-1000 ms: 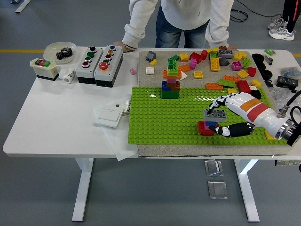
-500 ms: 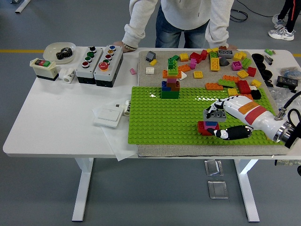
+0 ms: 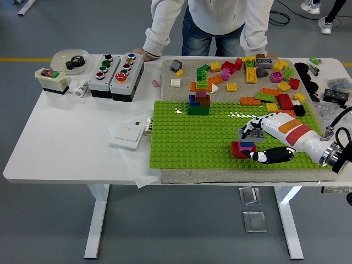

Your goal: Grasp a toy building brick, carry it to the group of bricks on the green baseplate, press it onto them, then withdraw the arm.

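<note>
My right hand reaches in from the right over the green baseplate. Its fingers and black thumb are curled on a grey brick, which is held tilted. The grey brick hovers just above and behind a small red and blue group of bricks pressed on the plate's front right; whether they touch is unclear. A taller stack of green, brown, blue and pink bricks stands at the plate's back edge. The left arm is out of sight.
Several loose coloured bricks lie on the grey mat behind the plate. Button boxes, a white bowl and a white switch plate sit to the left. A person stands at the far side, one hand resting on the table.
My right hand has stayed nearly where it was, and the grey brick has kept about the same tilt. Over the last half second nothing visibly moved.
</note>
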Available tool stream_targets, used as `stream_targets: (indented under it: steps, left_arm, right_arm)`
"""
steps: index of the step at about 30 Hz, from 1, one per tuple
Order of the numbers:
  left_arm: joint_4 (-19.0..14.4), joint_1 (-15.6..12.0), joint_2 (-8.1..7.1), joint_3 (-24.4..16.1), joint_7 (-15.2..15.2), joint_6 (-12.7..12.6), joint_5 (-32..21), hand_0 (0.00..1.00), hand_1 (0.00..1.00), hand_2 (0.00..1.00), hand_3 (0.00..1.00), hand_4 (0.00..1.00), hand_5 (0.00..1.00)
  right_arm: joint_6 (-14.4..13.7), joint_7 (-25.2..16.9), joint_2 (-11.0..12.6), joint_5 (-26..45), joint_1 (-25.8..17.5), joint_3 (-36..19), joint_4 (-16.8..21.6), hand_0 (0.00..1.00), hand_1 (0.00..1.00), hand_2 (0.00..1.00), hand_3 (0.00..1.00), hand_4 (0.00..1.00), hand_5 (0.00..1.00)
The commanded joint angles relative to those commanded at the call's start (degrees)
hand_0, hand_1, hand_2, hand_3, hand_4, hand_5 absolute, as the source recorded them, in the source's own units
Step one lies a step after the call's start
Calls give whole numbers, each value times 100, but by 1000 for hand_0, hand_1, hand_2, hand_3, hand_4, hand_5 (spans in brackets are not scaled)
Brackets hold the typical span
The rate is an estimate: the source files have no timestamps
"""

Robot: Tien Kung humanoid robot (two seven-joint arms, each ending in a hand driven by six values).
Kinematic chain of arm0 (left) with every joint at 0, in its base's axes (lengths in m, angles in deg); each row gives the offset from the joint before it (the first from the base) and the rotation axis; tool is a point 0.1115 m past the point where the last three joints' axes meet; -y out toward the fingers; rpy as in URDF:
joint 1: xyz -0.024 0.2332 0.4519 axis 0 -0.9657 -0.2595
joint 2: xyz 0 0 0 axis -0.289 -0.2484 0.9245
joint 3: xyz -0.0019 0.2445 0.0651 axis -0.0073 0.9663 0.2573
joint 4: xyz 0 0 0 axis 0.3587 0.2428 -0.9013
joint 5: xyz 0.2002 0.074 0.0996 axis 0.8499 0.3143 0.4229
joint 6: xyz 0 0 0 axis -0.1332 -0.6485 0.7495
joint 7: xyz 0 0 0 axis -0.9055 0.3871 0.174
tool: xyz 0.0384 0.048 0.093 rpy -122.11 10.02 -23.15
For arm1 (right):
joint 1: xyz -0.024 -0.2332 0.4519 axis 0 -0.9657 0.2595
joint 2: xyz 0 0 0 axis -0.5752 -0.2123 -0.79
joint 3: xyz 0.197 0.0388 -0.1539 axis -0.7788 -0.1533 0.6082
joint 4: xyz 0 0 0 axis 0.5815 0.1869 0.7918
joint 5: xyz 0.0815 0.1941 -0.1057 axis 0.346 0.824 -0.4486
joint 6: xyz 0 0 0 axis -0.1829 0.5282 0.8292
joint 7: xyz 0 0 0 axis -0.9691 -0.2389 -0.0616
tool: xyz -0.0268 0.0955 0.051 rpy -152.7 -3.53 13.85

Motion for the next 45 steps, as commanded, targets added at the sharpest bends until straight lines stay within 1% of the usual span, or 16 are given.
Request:
stream_targets:
  steps: [9,18,45]
  left_arm:
    - [0,7,2,9,2,-3,-11,779,721,650,563,590,609]
    - [0,16,2,13,2,-5,-19,779,722,650,562,589,608]
    - [0,-16,3,-7,-14,-3,43,778,724,650,563,590,611]
  right_arm:
    - [14,7,0,-18,-7,18,-19,694,663,695,559,739,490]
    - [28,9,-19,-30,9,70,-123,694,663,695,559,740,489]
    - [36,19,-54,-98,8,130,-113,696,664,694,559,743,488]
